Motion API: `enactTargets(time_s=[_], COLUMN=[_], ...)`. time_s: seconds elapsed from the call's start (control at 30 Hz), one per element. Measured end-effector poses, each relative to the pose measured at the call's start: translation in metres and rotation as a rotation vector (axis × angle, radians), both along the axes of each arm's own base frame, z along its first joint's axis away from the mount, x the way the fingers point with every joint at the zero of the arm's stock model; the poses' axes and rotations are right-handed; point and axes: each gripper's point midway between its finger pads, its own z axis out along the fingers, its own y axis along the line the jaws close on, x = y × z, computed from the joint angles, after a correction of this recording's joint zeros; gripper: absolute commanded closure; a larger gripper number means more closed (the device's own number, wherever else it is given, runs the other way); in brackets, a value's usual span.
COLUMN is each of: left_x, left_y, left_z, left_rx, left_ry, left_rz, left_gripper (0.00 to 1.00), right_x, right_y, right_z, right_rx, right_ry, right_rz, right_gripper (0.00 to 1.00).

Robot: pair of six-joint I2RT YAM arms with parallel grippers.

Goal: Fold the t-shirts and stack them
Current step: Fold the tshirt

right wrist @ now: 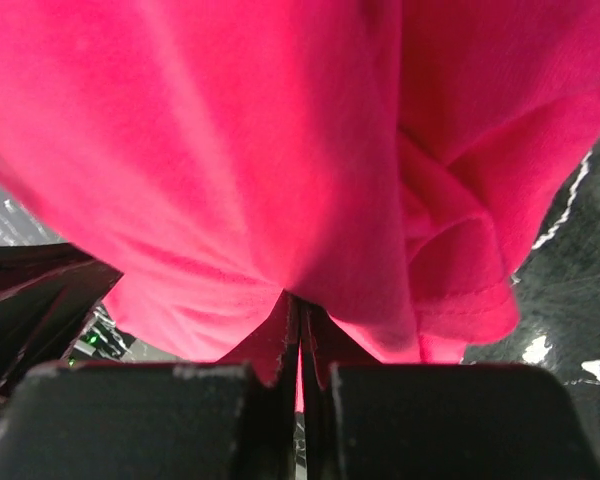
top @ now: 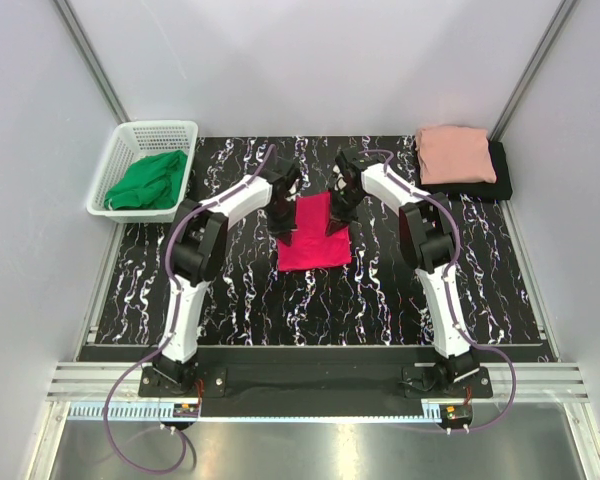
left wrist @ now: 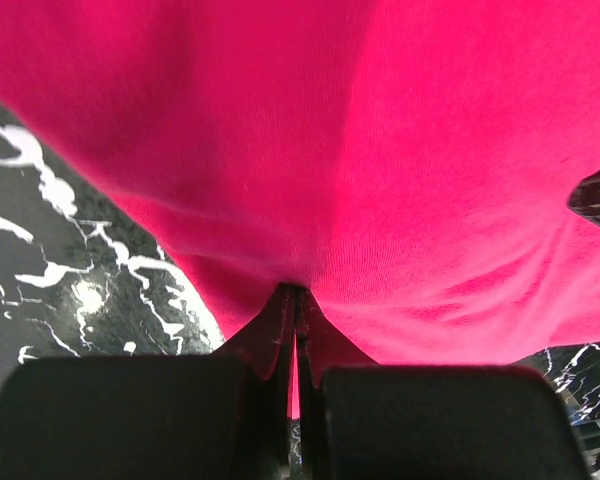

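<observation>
From the top view I see the crimson-pink t-shirt [top: 315, 252] at the middle of the dark marbled surface [top: 230, 300], its near part lying flat. The left pincer [top: 286, 234] sits partway along the shirt's left side and the right pincer [top: 337, 227] partway along its right side. Far to the right of that shirt, at the back corner, the salmon-pink t-shirt [top: 456, 152] lies folded on top of the black t-shirt [top: 502, 183]. Far to its left stands a white basket [top: 113, 172] with a green cloth [top: 148, 182] inside.

Through the left wrist camera, my left pincer is clamped together on a fold of the crimson cloth, which fills the view above the fingers [left wrist: 130, 410].

Through the right wrist camera, the right pincer is likewise pinched tight on the crimson cloth, with a bunched hem hanging to the right.
</observation>
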Motion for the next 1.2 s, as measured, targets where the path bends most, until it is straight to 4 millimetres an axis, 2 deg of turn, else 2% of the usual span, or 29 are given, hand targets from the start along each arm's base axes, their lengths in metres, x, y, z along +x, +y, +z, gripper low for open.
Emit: enactTargets(time_s=[0.47, 0.87, 1.03, 1.2], left_x=[0.031, 0.043, 0.050, 0.052], left_y=[-0.017, -0.028, -0.036, -0.037], left_z=[-0.001, -0.001, 0.000, -0.001], left_rx=[-0.007, -0.049, -0.077, -0.088], left_ry=[-0.008, -0.020, -0.029, -0.024], left_rz=[-0.021, -0.031, -0.039, -0.038], left_gripper=[1.00, 1.00, 1.00, 1.00], right_x=[0.004, 0.048, 0.061, 0.063], right_y=[-0.006, -0.045, -0.050, -0.051], right_z=[-0.005, -0.004, -0.004, -0.004], right_rx=[-0.003, 0.001, -0.007, -0.012], right_ry=[0.032, 0.035, 0.031, 0.039], right_rz=[-0.045, -0.161, -0.177, -0.193], right_gripper=[1.00, 1.00, 1.00, 1.00])
